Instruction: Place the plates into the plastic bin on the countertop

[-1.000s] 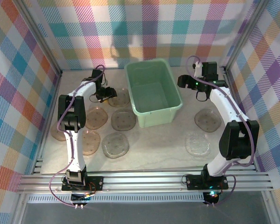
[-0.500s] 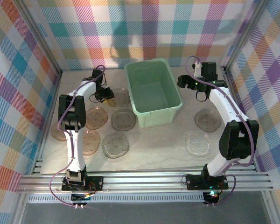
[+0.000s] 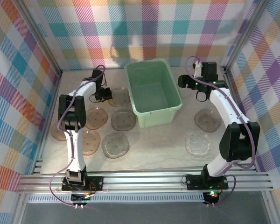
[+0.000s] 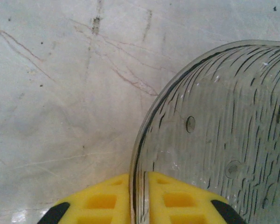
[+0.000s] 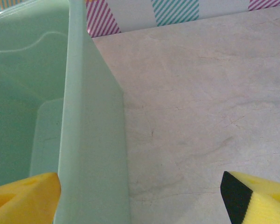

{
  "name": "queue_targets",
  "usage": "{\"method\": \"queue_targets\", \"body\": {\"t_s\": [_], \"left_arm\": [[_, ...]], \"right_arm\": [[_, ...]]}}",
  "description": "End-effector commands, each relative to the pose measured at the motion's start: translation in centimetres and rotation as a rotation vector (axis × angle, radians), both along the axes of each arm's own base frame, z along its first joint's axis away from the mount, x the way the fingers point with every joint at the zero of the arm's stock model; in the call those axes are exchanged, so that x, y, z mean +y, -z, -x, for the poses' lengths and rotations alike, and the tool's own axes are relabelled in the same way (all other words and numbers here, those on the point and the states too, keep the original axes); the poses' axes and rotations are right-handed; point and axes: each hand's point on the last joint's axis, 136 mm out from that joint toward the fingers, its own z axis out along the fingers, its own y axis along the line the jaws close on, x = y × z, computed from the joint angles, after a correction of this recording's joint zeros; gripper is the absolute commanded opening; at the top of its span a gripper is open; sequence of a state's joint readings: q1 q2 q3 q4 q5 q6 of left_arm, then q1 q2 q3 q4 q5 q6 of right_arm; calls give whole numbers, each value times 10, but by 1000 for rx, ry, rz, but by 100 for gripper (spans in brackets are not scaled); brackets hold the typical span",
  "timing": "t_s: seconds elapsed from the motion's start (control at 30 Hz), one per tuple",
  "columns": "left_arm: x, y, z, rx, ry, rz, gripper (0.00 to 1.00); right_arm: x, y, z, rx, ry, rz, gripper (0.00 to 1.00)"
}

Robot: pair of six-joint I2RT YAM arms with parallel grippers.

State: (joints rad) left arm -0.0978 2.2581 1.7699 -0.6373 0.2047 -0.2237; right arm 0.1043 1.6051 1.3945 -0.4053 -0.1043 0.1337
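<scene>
Count: 8 plates [image 3: 123, 119], 1 bin [image 3: 173, 108], 2 grippers

All 8 plates lie on the bench [image 3: 154, 149] outside the bin: 6 to the left of the bin, 2 to the right of it

Left gripper [image 3: 104, 95] [image 4: 139, 200], just left of the bin: pinched almost fully together on the rim of the plate [image 3: 120, 97] [image 4: 214, 140] nearest the bin's far-left side, one jaw on each face of the rim. Whether this plate is off the bench, cannot tell

Right gripper [image 3: 189, 84] [image 5: 140, 196], at the bin's right wall: jaws wide apart and in the air just right of the wall, both outside the bin, nothing held
</scene>
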Motion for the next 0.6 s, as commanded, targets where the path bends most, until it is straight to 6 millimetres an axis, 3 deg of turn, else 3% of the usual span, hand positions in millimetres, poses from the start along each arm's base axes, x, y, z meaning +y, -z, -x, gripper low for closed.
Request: {"method": "queue_targets", "body": {"t_s": [0.0, 0.3, 0.57], "left_arm": [[-5, 8, 9, 31, 27, -2, 11], [-1, -12, 12, -25, 17, -15, 3], [12, -58, 18, -148, -40, -54, 0]], "right_arm": [[2, -13, 8, -35, -11, 12, 89], [1, -27, 24, -65, -9, 23, 89], [14, -49, 48, -108, -47, -31, 89]]}}
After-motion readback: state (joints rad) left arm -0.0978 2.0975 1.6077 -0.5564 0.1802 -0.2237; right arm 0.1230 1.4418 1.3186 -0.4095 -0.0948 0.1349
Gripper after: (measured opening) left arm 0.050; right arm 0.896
